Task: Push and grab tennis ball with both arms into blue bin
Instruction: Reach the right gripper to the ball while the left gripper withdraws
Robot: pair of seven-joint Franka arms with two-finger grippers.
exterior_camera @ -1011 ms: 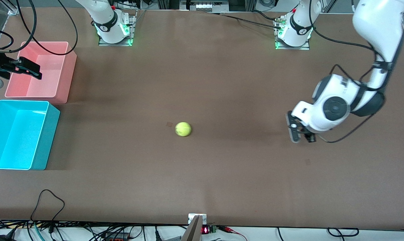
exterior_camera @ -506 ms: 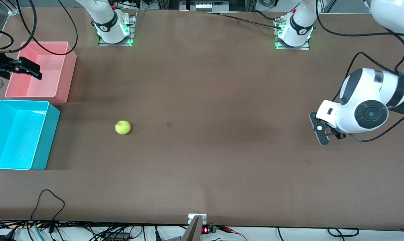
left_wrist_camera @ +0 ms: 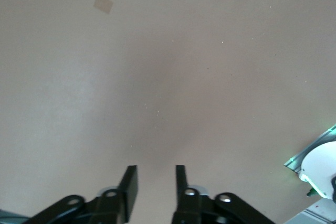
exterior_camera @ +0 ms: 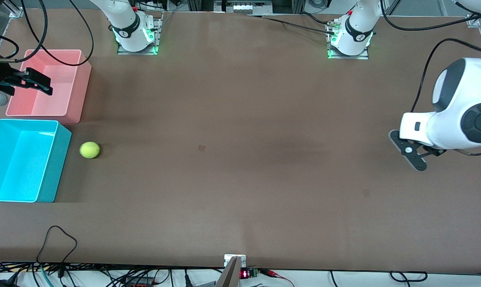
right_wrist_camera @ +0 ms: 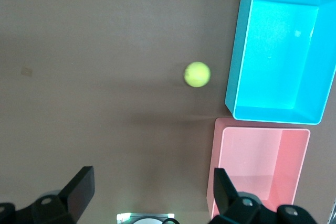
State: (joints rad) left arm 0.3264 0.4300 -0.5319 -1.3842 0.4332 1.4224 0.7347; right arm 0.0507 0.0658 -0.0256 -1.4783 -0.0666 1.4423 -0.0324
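Brown bench (exterior_camera: pixel 240 119) carries the fuzzy yellow-green tennis ball (exterior_camera: pixel 90 150) just beside the bright cyan plastic bin (exterior_camera: pixel 63 159), so the wide-open, empty right hand (exterior_camera: pixel 35 81) over the pink tub (exterior_camera: pixel 79 95) should move across above it, then descend, while the partly open, empty left hand (exterior_camera: pixel 409 153) waits.

Yellow-green tennis ball (exterior_camera: pixel 89 150) glowing against the plain brown table (exterior_camera: pixel 240 179), right by the bright cyan blue bin (exterior_camera: pixel 49 187) and the salmon-pink bin (exterior_camera: pixel 79 99). Arms are white with dark bands, the left gripper (left_wrist_camera: pixel 156 190) black, the right gripper (right_wrist_camera: pixel 152 190) black too. Green lights shine at both bases.
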